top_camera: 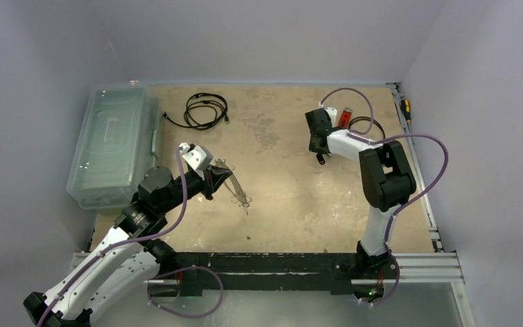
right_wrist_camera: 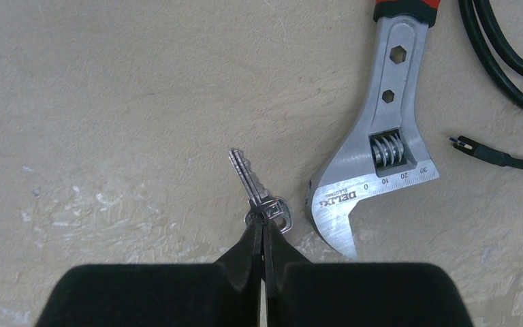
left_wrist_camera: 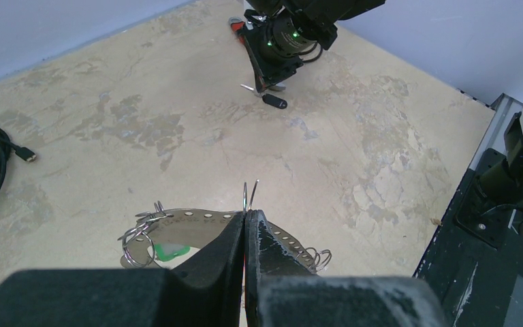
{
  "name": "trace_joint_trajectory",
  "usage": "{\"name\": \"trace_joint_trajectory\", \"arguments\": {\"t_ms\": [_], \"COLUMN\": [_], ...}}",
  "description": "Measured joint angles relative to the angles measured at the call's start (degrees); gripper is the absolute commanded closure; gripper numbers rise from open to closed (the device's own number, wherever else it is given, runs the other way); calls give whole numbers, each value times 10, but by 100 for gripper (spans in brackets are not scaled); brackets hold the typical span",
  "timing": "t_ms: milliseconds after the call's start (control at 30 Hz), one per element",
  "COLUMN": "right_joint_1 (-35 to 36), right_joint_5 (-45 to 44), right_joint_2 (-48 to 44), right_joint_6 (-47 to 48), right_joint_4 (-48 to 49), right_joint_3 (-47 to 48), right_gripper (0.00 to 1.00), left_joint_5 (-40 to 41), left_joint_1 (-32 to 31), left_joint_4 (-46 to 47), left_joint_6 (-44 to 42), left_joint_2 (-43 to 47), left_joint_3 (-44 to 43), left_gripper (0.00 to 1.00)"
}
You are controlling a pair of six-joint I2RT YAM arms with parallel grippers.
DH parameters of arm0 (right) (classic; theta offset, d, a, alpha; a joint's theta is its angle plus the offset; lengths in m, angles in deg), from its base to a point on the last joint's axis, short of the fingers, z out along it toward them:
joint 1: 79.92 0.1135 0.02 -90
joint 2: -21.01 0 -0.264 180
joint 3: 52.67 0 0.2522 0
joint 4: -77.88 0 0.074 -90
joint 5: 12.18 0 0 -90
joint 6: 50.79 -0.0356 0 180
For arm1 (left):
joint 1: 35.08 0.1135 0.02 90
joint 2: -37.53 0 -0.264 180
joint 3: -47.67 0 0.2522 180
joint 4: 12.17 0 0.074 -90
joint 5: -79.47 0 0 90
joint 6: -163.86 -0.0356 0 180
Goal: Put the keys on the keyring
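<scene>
Well left of the wrench (right_wrist_camera: 395,82) and nearer the arm bases, the left claw (left_wrist_camera: 248,215) is closed on the keyring (left_wrist_camera: 197,219). It pinches the flat band so the hoop juts past its fingertips above the table (top_camera: 293,197). A green-tagged key (left_wrist_camera: 169,251) seems already strung on it, though that view is cramped. Just left of the wrench's head, the right claw (right_wrist_camera: 264,226) is shut on the head of a key (right_wrist_camera: 246,176), whose blade points straight away from the fingers. From this key the keyring lies leftward and toward the bases, so the right arm would likely carry it across.
</scene>
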Motion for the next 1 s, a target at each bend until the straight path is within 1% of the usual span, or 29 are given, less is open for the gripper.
{"name": "trace_joint_trajectory", "arguments": {"t_ms": [167,300,367,567,600,633,733,767,800,867,1000], "right_joint_1": [5,26,47,139,151,162,169,167,164,162,161], "right_joint_5": [33,61,73,92,97,103,119,121,124,129,140], "right_joint_2": [-34,-71,-82,-86,-89,-94,-118,-126,-135,-151,-174], "right_joint_6": [8,10,10,15,17,18,21,21,24,28,38], "right_joint_4": [2,10,14,15,15,15,12,11,12,13,13], "right_joint_3": [-21,-50,-63,-96,-103,-111,-128,-129,-129,-129,-129], "right_gripper": [100,100,100,100,96,89,63,58,55,52,52], "left_joint_5": [0,-1,-2,-6,-7,-9,-11,-12,-13,-13,-13], "left_joint_1": [0,0,0,0,0,0,0,0,0,0,0], "left_joint_4": [0,0,0,0,0,0,0,0,0,0,0], "left_joint_6": [0,0,0,0,0,0,0,1,1,1,1], "left_joint_2": [0,0,0,0,0,0,0,0,0,0,0], "left_joint_3": [0,0,0,0,0,0,0,0,0,0,0], "left_gripper": [100,100,100,100,100,100,100,100,100,100,100]}}
